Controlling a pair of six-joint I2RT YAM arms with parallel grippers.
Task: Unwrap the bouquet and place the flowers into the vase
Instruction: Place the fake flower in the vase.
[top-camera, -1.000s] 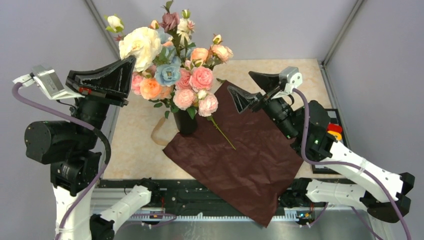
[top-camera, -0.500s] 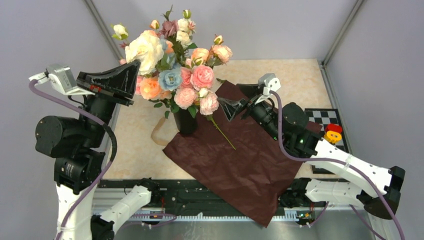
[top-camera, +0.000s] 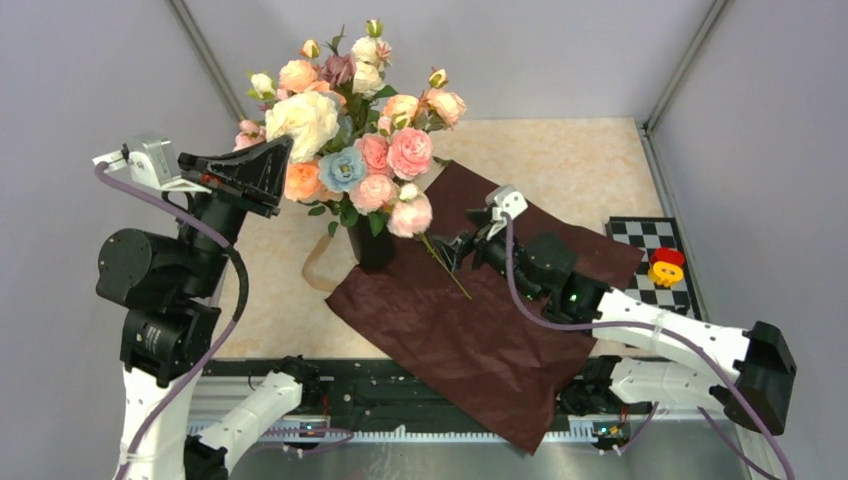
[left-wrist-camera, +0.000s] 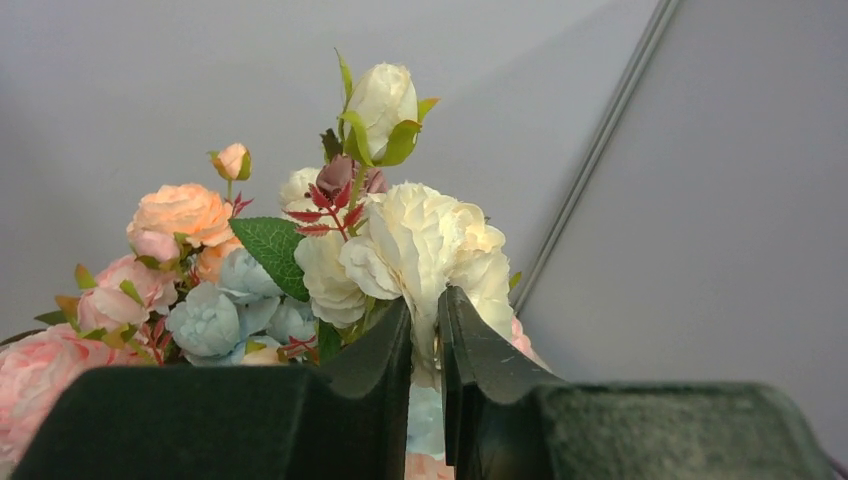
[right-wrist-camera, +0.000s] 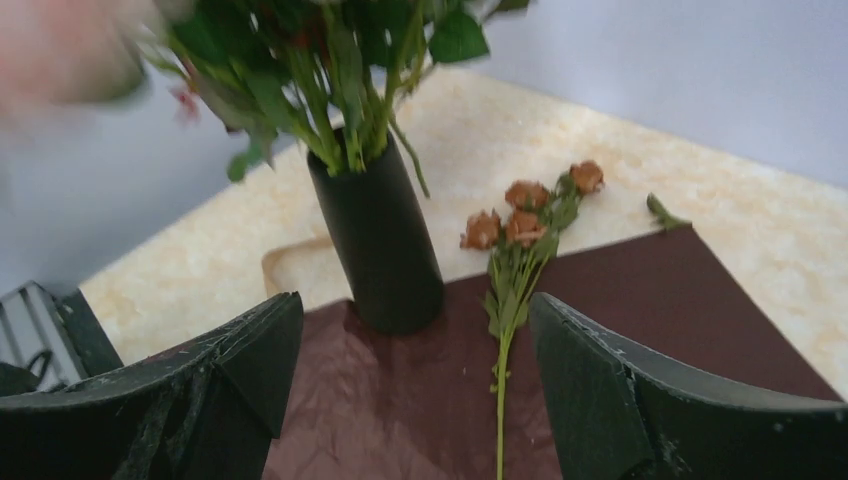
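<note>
Right end effector (right-wrist-camera: 415, 312) hung spread over rose stem (right-wrist-camera: 503, 330) on maroon paper (right-wrist-camera: 640, 300), 3 o'clock of vase (right-wrist-camera: 378, 250); left end effector (left-wrist-camera: 425, 325) nearly pressed together at cream bloom (left-wrist-camera: 430, 245), grip unclear

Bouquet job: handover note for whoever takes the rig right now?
Left gripper: jaws nearly closed, up at the cream bloom; grip unclear.
Right gripper: open, empty, well above the loose stem.
Vase: upright at the edge of the wrapping paper, full of flowers.
Done: paper off and spread flat, most stems in.
To do: pick the loose stem off the paper, put it in the vase.
</note>
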